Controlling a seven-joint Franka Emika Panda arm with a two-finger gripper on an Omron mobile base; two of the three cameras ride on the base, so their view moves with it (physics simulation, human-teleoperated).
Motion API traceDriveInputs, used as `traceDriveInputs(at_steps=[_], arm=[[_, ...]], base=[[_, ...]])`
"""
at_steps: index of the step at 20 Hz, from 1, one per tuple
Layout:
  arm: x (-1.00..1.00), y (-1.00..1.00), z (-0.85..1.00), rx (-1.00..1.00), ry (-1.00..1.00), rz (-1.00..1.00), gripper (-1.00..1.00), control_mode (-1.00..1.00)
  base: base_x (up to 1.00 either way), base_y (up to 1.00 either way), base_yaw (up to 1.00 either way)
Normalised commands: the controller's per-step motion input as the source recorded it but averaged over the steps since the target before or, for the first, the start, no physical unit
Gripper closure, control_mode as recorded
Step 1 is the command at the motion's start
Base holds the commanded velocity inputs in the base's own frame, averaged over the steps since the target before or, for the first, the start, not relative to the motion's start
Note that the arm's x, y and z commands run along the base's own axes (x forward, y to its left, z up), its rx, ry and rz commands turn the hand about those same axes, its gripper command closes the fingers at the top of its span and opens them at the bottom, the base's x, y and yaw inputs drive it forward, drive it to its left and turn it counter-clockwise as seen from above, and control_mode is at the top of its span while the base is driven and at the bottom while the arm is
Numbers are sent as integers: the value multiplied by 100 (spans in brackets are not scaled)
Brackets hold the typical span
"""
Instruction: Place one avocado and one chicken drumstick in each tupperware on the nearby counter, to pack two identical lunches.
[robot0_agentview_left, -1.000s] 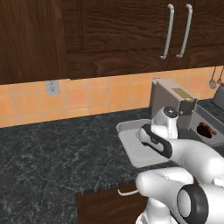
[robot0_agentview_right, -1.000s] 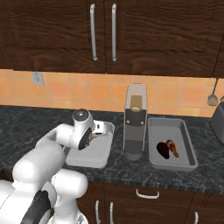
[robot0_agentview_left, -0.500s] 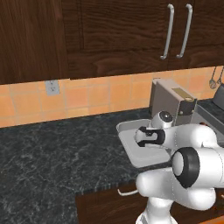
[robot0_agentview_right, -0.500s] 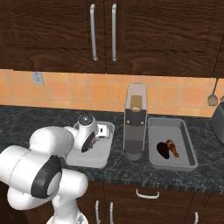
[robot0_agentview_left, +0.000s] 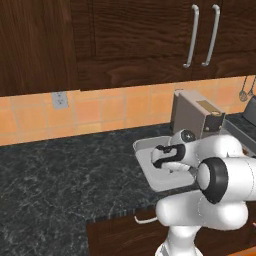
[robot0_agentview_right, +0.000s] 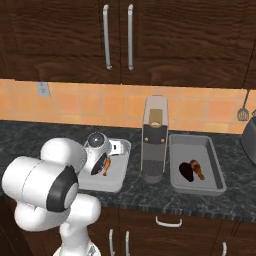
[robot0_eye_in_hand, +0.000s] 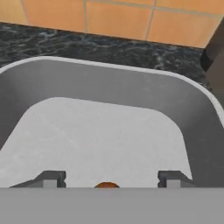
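- A dark grey-black speckled stone counter (robot0_agentview_right: 30, 137) runs beneath an orange tiled backsplash (robot0_agentview_right: 75, 107) and dark brown wooden wall cabinets with long silver handles (robot0_agentview_right: 117, 37).
- A white robot arm with dark joints (robot0_agentview_right: 55, 182) reaches low over the left-hand tray.
- A tall grey boxy appliance (robot0_agentview_right: 154, 142) stands upright on the counter between the two trays.
- The right-hand shallow light-grey rectangular tupperware (robot0_agentview_right: 212, 167) holds a dark avocado (robot0_agentview_right: 186, 171) and a brown chicken drumstick (robot0_agentview_right: 197, 169), lying side by side and touching.
- The left-hand shallow light-grey tupperware (robot0_agentview_right: 117, 176) sits just beside the appliance, with the hand hanging inside its rim.
- The two-finger gripper (robot0_eye_in_hand: 107, 180) has its jaws spread wide and gripping nothing; the dark fingertips (robot0_eye_in_hand: 50, 178) stand well apart over the tray floor.
- A second brown-orange drumstick (robot0_agentview_right: 106, 166) lies in the left tray at the hand; in the hand view a small orange edge of it peeks up between the fingertips.
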Motion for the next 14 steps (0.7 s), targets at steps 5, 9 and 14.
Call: traceDriveInputs(at_steps=[5, 9, 14], arm=[[-81, 0, 100, 0, 1, -12, -100, -100], [-100, 11, 45, 0, 4, -15, -100, -100], [-100, 30, 1, -2, -17, -4, -100, -100]], base=[[0, 0, 0], [0, 0, 0], [0, 0, 0]])
